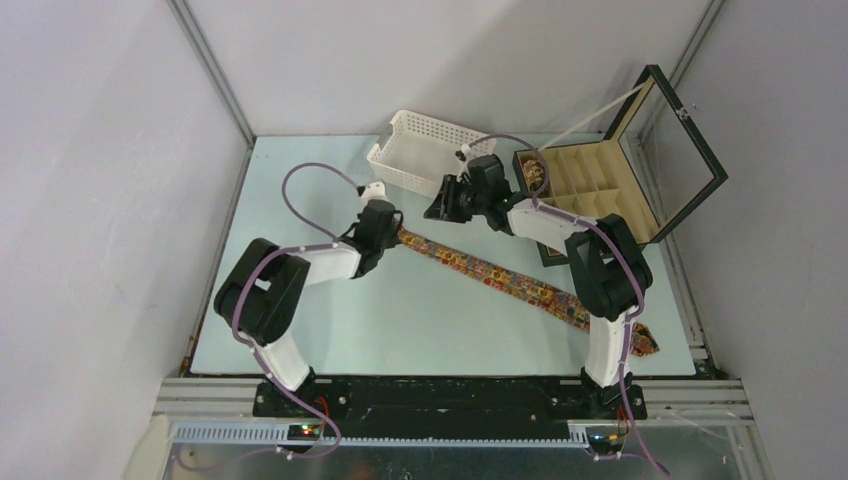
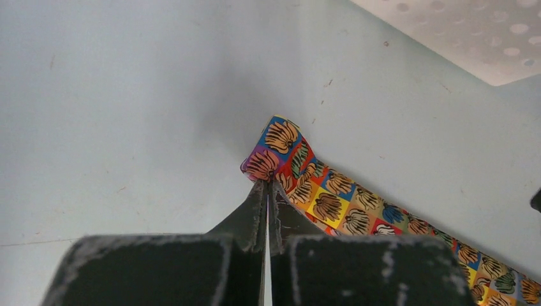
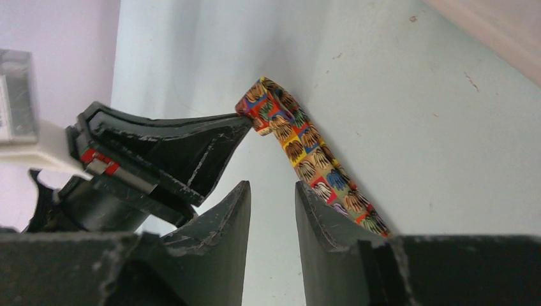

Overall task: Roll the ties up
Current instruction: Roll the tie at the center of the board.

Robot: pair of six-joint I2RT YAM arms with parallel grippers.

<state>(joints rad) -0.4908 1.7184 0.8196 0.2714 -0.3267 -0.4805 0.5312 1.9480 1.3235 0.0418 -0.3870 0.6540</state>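
- Where the tie [image 1: 490,272] ends in its narrow tip, folded back on itself, the left fingers [image 2: 249,217] are clamped together on that fold.
- From the fold, the tie lies flat and diagonal across the counter [image 1: 330,310], its wide end by the near right corner beside the right arm's base.
- The right fingers [image 3: 223,217] stand apart with nothing between them, just beside the pinched fold.
- 1 patterned coil [image 1: 533,172] sits in a back compartment of the open black box [image 1: 598,178], next to the white basket [image 1: 400,172].
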